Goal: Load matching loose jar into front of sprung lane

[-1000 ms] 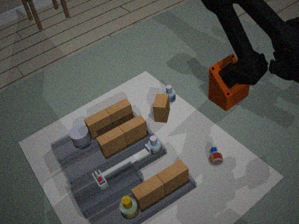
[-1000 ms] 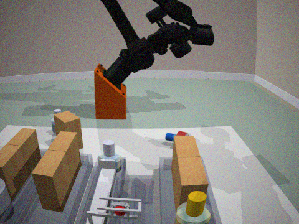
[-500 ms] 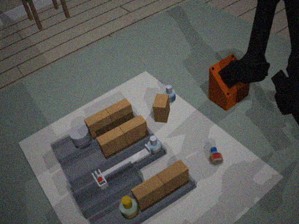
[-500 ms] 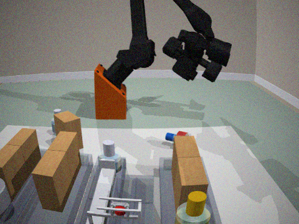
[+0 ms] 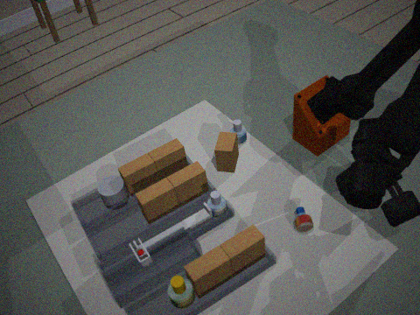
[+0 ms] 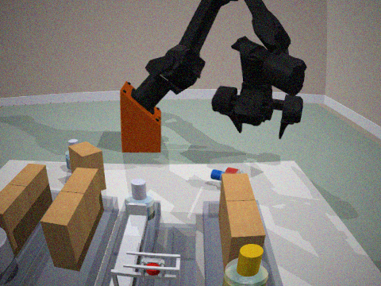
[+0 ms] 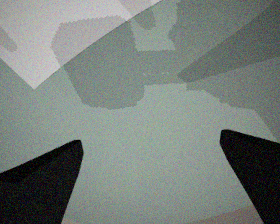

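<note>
- Exterior view: the black gripper (image 6: 260,132) hangs in the air above the far edge of the white mat (image 6: 302,203), jaws spread wide and holding nothing.
- Wrist view: both dark fingertips frame only bare floor and a corner of the mat, with no jar between them.
- The loose jar (image 5: 237,130) with the grey cap stands upright near the mat's far edge, just behind a lone cardboard box (image 5: 227,151) and well apart from the gripper. Whether jar and box touch cannot be told.
- Its twin, the lane jar (image 5: 215,202), stands at the front end of the sprung lane (image 5: 175,233), with the pusher plate (image 5: 206,208) behind it.
- A red-and-blue jar (image 5: 303,220) lies on its side on the mat nearer the arm; its colours do not match, so it looks like a decoy.
- The loose jar looks small, stiff and probably light, with a smooth round wall that could slip or roll in a loose pinch.
- The best hold is likely across the body below the cap, low enough to keep the jar upright while it pushes against the spring.
- The box beside it crowds one side, so the fingers probably need to close along the free sides.
</note>
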`<control>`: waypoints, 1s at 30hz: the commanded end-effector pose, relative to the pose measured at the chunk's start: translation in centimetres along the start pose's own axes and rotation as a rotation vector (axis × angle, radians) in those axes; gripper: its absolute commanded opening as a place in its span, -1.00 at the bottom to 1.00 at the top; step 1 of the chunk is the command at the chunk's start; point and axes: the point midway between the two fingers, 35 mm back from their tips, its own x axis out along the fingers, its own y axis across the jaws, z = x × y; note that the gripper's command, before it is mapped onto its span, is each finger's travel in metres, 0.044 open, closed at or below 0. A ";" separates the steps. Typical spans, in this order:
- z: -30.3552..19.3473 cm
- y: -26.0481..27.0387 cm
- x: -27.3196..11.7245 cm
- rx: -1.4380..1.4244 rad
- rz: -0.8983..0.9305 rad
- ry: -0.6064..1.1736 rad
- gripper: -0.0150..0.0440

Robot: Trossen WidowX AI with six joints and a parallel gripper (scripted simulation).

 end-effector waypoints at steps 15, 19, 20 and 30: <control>17.6 -8.1 -11.7 -0.192 -0.112 -0.432 1.00; 19.2 -11.5 -13.7 -0.228 -0.143 -0.449 1.00; 19.5 -12.5 -14.2 -0.238 -0.149 -0.451 1.00; 20.4 -22.3 -17.2 -0.350 -0.176 -0.442 1.00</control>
